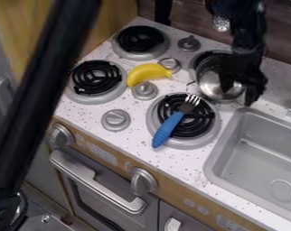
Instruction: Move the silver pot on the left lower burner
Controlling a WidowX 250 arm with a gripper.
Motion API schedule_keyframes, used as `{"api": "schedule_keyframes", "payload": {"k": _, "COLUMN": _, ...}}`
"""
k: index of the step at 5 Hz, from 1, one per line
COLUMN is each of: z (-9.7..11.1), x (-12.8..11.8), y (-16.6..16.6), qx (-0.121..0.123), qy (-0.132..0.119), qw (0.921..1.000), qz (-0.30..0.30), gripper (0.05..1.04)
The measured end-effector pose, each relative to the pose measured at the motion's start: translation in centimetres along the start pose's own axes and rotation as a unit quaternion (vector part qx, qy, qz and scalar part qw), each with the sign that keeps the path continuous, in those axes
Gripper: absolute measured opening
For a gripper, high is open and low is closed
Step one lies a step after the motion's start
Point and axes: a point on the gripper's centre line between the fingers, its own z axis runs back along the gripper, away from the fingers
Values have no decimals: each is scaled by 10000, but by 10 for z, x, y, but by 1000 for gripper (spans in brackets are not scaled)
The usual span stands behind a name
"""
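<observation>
The black gripper (239, 93) hangs at the upper right over the right side of the silver pot (212, 85). Its fingers stand apart, open, one over the pot's inside and the other beyond its right rim. The pot is at the back right burner (199, 59), covering part of it, and the gripper hides some of its right side. At the left, the lower left burner (96, 77) has nothing on its black coil.
A yellow banana (147, 73) lies between the left burners and the pot, among grey knobs. On the front right burner (198, 131) rests a blue-handled fork (171, 127). A grey sink (262, 155) is at the right; a black bar (42, 85) crosses the left foreground.
</observation>
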Motion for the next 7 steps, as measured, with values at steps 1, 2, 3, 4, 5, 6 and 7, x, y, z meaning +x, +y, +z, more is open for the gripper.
{"api": "schedule_keyframes", "payload": {"k": 1, "z": -17, "x": 12, "y": 11, "qx": 35, "qy": 28, "qw": 9999, "qz": 138, "gripper": 1000}}
{"api": "schedule_keyframes", "payload": {"k": 2, "z": -18, "x": 18, "y": 13, "qx": 37, "qy": 45, "qw": 9999, "qz": 102, "gripper": 973}}
{"api": "schedule_keyframes", "payload": {"k": 3, "z": -22, "x": 14, "y": 14, "qx": 89, "qy": 66, "qw": 9999, "qz": 60, "gripper": 703}}
{"api": "schedule_keyframes", "payload": {"k": 4, "z": -23, "x": 15, "y": 14, "qx": 75, "qy": -25, "qw": 9999, "qz": 112, "gripper": 423}}
{"api": "schedule_keyframes", "payload": {"k": 5, "z": -17, "x": 11, "y": 14, "qx": 91, "qy": 3, "qw": 10000, "qz": 1, "gripper": 263}}
{"api": "schedule_keyframes", "payload": {"k": 6, "z": -10, "x": 16, "y": 15, "qx": 139, "qy": -120, "qw": 9998, "qz": 83, "gripper": 198}}
{"api": "schedule_keyframes", "payload": {"k": 7, "z": 1, "x": 14, "y": 13, "qx": 181, "qy": -316, "qw": 9993, "qz": 81, "gripper": 139}}
